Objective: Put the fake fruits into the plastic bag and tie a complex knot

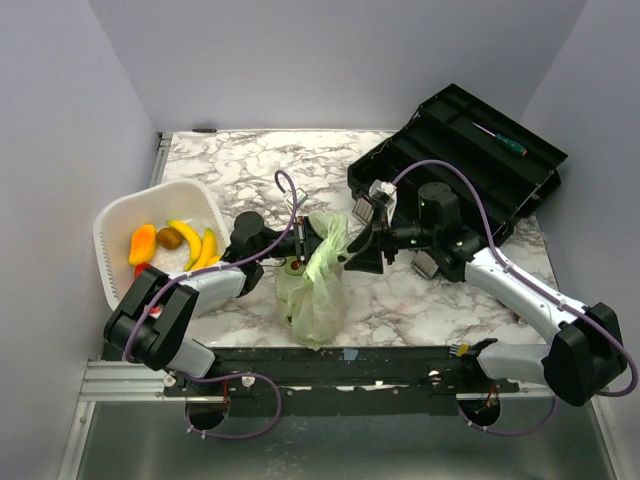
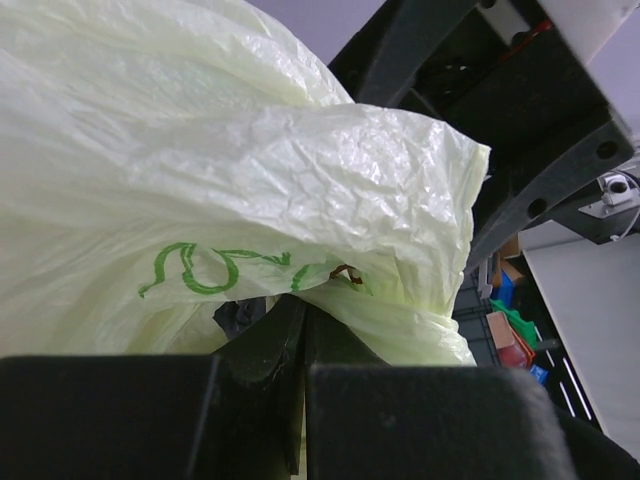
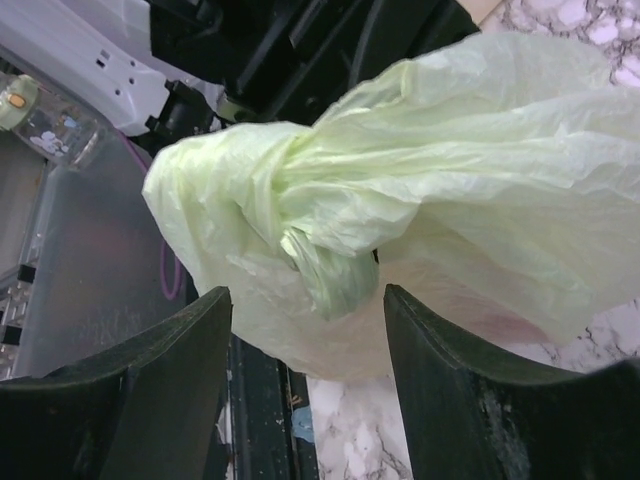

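To the outer side of my left hand, a white basket holds fake fruits: bananas, a mango and a brown piece. What is inside the bag I cannot tell. My left hand is clamped together on the plastic bag, pinching film near the gathered top. Just past its fingertips sits the knot, a twisted bunch with a rolled end poking out. It lies between the fingers of my right hand, which stand apart and touch nothing.

To cinch it well, I judge the left pinch should serve as a firm anchor. The right hand should close on the rolled end, not the loose film, then pull slowly away so the thin plastic does not tear. Beyond my right hand, an open black toolbox lies on the bench.
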